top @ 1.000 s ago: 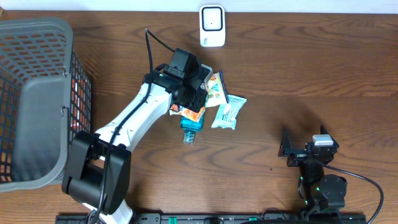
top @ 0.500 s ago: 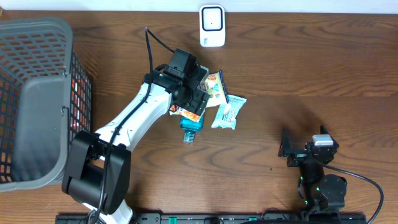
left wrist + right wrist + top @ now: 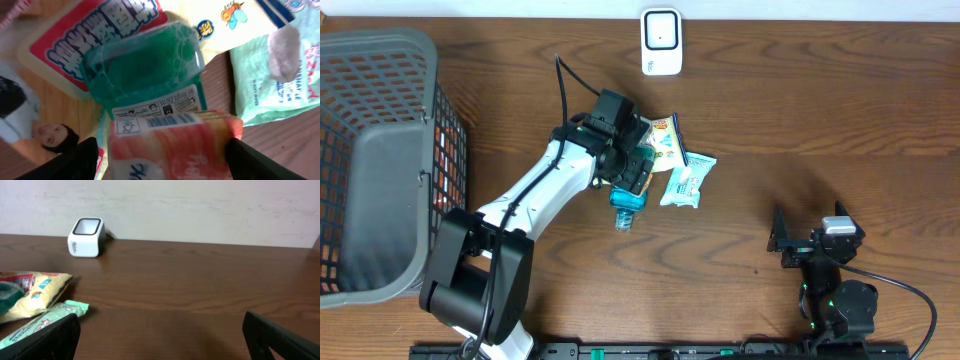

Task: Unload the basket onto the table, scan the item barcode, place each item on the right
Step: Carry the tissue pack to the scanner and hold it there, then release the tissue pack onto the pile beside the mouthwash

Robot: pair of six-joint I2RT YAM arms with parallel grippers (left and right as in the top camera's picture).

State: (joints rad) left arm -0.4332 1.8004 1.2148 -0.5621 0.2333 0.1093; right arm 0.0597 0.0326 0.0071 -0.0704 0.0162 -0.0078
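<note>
Left fingers point(image 3: 72, 162) wide astride orange packet point(image 3: 167, 140) | right fingers point(image 3: 45, 340) wide, empty | risk: closing may pinch overlapped green bottle point(image 3: 145, 70) too, or packet slips, barcode missing scanner point(image 3: 661, 41).

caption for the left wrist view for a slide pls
Left gripper open astride an orange-red packet overlapping a green bottle, a pale green pack beside them

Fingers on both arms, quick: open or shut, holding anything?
Left fingers: open, straddling the red-orange plastic packet.
Right fingers: open, empty.
</note>
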